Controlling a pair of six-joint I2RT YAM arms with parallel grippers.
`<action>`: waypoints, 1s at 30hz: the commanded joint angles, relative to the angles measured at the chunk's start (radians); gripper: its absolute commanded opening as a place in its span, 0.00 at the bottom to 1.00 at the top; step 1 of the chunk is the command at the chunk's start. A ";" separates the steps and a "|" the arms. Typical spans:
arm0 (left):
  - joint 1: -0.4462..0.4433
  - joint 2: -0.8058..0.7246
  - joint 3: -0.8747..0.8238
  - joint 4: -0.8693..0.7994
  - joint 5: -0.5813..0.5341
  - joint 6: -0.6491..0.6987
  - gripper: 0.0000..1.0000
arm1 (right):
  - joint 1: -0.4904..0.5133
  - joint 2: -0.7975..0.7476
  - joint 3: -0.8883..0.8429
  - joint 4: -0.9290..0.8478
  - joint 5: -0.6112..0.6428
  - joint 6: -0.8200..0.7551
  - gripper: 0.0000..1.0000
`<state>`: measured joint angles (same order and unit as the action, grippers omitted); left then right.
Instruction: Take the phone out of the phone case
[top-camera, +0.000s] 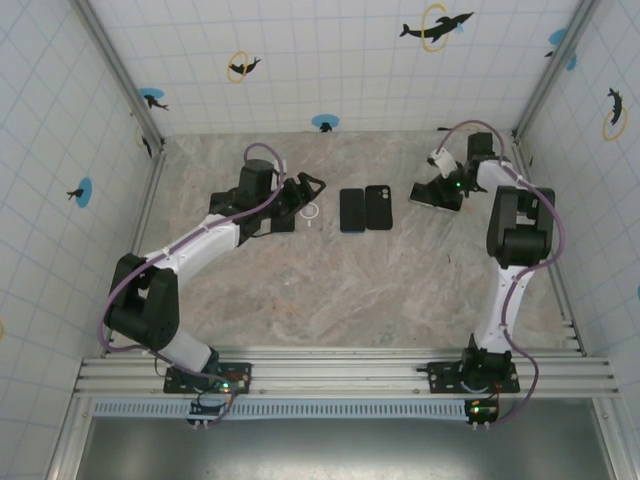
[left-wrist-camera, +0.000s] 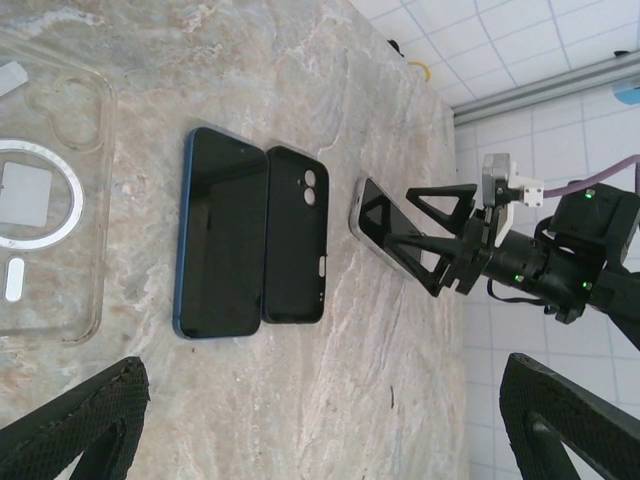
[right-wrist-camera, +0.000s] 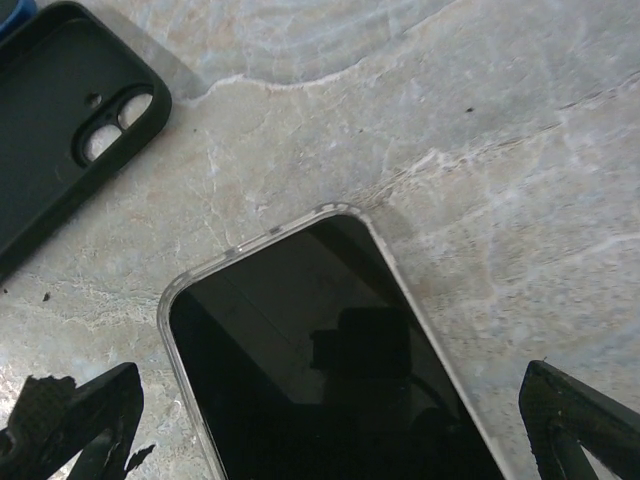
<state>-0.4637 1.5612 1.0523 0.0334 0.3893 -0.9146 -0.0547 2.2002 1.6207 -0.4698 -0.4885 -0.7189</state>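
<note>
Right fingers (right-wrist-camera: 80, 425) were spread wide, the phone (right-wrist-camera: 330, 360) in its clear case (right-wrist-camera: 165, 310) lying on the surface (right-wrist-camera: 500, 120) between them. Left fingers (left-wrist-camera: 70, 425), also spread, hung well away. Best, I'd judge: pin one case edge, peel the corner slowly.

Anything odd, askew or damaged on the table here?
Nothing looks damaged or spilled. An empty black case lies right beside the blue phone, an empty clear case sits apart, and the cased phone lies flat, not yet removed.
</note>
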 joint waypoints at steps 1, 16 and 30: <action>0.005 -0.022 0.001 -0.022 0.012 0.025 0.93 | -0.009 0.032 0.039 -0.035 -0.059 -0.006 0.99; 0.005 0.000 0.031 -0.041 0.029 0.025 0.93 | -0.045 0.015 -0.060 -0.066 -0.083 -0.026 0.99; 0.005 0.007 0.008 -0.020 0.046 0.025 0.93 | 0.031 -0.121 -0.230 -0.032 0.136 -0.147 0.99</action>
<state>-0.4637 1.5616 1.0534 0.0082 0.4164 -0.9123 -0.0406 2.1178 1.4387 -0.4603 -0.4446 -0.8326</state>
